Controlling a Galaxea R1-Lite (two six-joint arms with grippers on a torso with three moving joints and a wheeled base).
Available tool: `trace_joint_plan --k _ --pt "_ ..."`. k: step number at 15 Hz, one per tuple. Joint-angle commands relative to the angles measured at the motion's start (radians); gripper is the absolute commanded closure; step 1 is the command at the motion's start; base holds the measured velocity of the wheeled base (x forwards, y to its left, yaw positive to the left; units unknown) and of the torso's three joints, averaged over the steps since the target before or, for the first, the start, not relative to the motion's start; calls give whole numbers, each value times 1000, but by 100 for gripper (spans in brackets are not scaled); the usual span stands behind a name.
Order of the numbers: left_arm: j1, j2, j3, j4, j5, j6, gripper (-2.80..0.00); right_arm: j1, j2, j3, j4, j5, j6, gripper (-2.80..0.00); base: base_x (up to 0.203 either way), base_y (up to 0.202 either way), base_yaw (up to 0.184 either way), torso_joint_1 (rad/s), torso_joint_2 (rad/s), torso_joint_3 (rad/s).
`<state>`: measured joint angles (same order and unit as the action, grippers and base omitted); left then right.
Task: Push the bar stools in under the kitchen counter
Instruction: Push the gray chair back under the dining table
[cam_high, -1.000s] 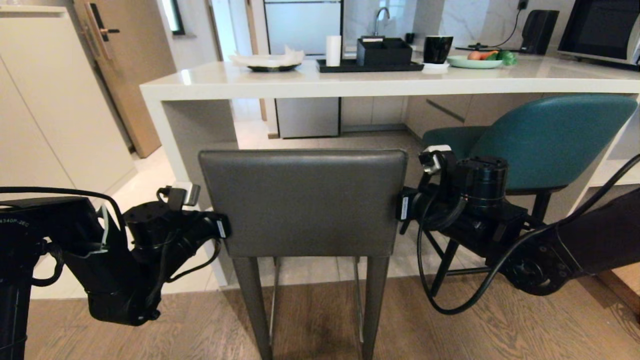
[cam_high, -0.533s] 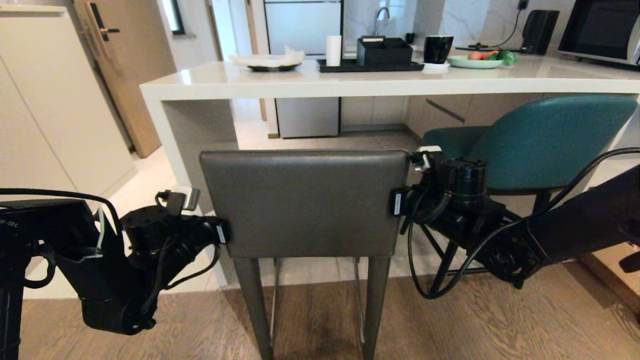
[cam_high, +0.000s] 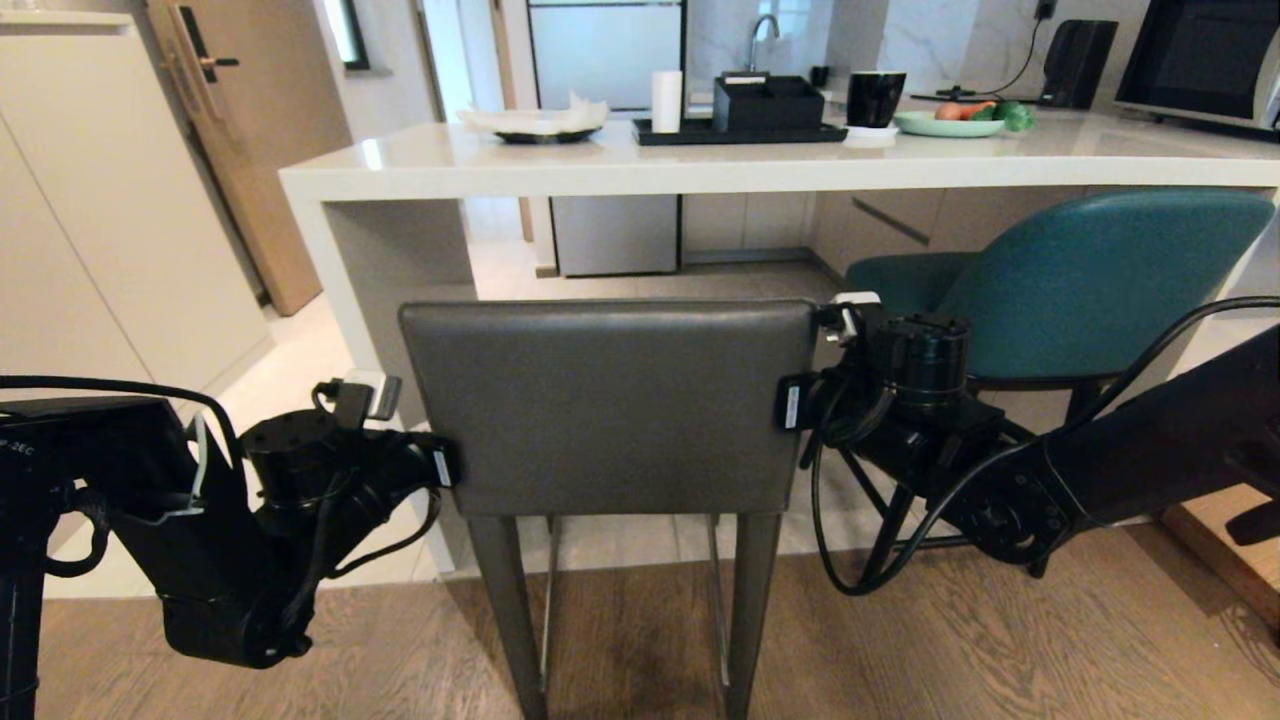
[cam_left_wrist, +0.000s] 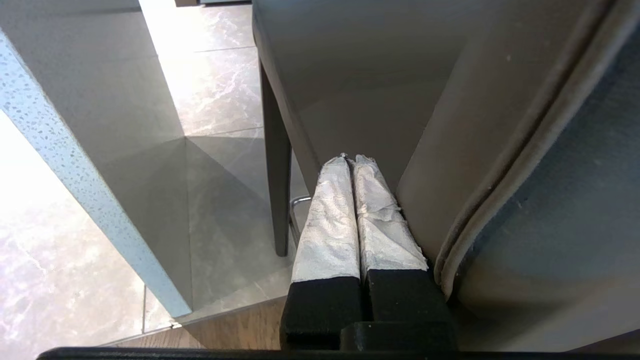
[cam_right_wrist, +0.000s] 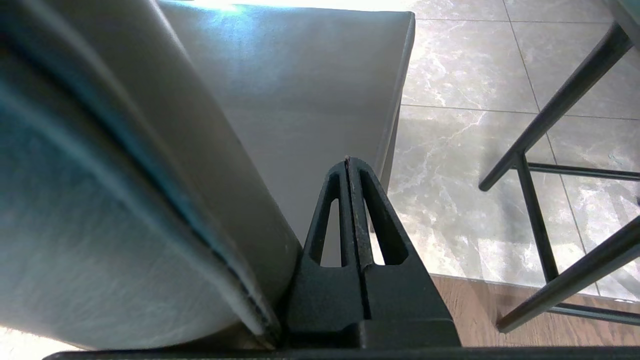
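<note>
Partial white print "P-2EC" on left arm (cam_high: 70, 450) housing; nothing else legible.

The near stool (cam_high: 610, 405) is showing plain grey leather on dark grey legs; the other stool (cam_high: 1090, 275) is showing teal over black legs. The bench (cam_high: 700, 165) is gleaming glossy white, its end panel speckled along the edge and grey inside. The left tool (cam_left_wrist: 352, 162) is wearing white wrapping on black; the right tool (cam_right_wrist: 348, 162) is showing black. The floor (cam_high: 1000, 650) is showing brown wood grain, meeting pale marbled tile.
</note>
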<state>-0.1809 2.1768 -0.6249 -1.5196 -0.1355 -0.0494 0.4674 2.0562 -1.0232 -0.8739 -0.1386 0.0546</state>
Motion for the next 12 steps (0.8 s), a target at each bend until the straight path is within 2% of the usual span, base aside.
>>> trace_joint_plan --k 1,12 --pt "1 1 -1 -10 -1 0 0 3 4 0 -3 2 -1 0 0 0 0 0 0 0" --pt "1 11 -1 -10 -6 0 0 3 19 -3 -8 1 -1 0 177 0 2 -1 1 4"
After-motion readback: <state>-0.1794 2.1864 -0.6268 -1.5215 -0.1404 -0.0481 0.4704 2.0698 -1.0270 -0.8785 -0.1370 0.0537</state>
